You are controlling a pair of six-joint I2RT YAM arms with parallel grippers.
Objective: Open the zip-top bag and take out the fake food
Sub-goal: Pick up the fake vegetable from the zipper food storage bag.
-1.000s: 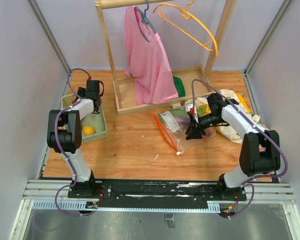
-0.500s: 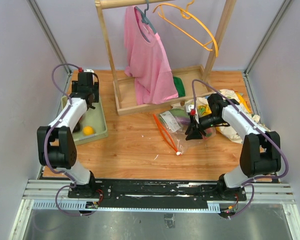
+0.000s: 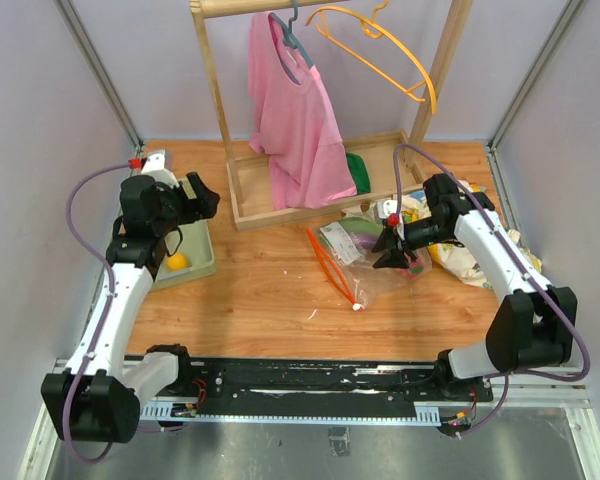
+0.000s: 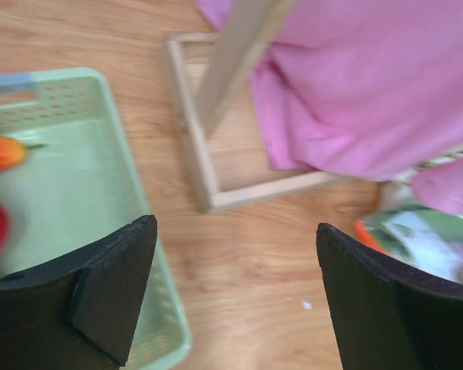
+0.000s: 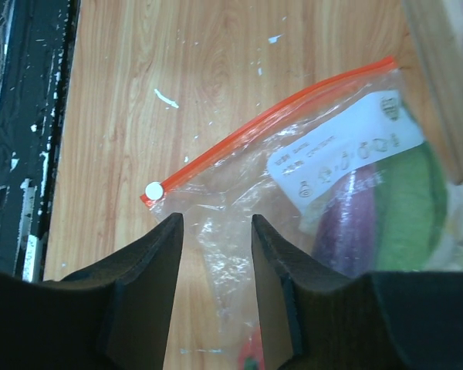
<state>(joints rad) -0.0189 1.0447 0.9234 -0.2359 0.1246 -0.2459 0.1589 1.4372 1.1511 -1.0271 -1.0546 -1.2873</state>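
Hovering over a clear crinkly zip-top bag [image 5: 239, 193] with an orange-red zipper strip, the right tool [image 5: 216, 225] is held half open, with nothing gripped.
The bag is laid on the wood-grain tabletop [image 3: 270, 295]; a glossy purple fake-food piece [image 5: 347, 227] and a rounded green fake-food piece [image 5: 417, 200] are enclosed in it. The left tool [image 4: 235, 258] is spread wide and empty above a pale green perforated plastic tray [image 4: 85, 177], well apart from the bag.

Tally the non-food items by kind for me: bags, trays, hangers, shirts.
zip-top bag: 1
pale green tray: 1
hangers: 2, the orange hanger and the grey-green hanger
pink shirt: 1
Total: 5
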